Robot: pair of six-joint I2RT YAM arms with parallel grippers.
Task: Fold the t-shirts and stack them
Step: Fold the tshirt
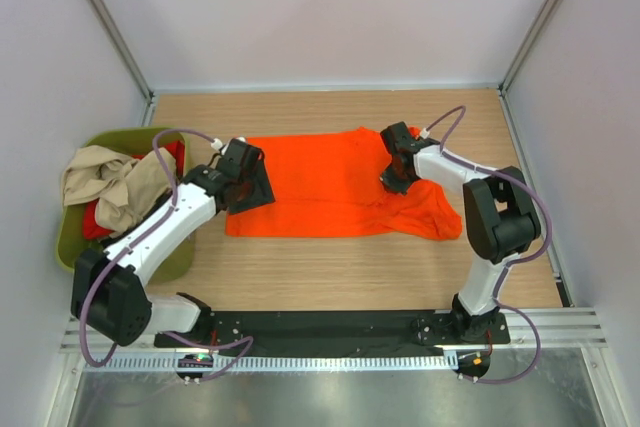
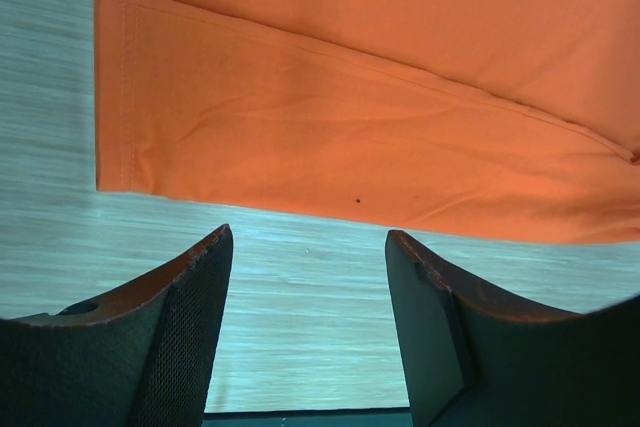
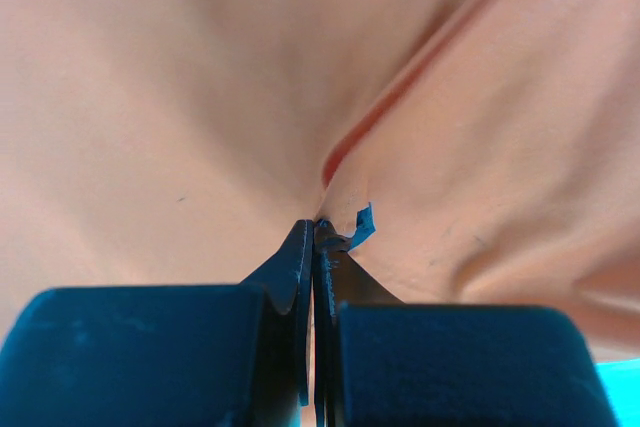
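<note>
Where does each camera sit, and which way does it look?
Top view: high behind the bases, looking down on the table, left arm, right arm, orange t-shirt and tub.
Left wrist view: on the left arm, looking past the open left gripper at wood and the shirt's hem.
Right wrist view: on the right arm, close up on its right gripper shut on orange cloth.
Shared: all three show the orange t-shirt.

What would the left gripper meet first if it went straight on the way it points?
Probably the orange t-shirt, just inside its near edge; depth is unclear.
</note>
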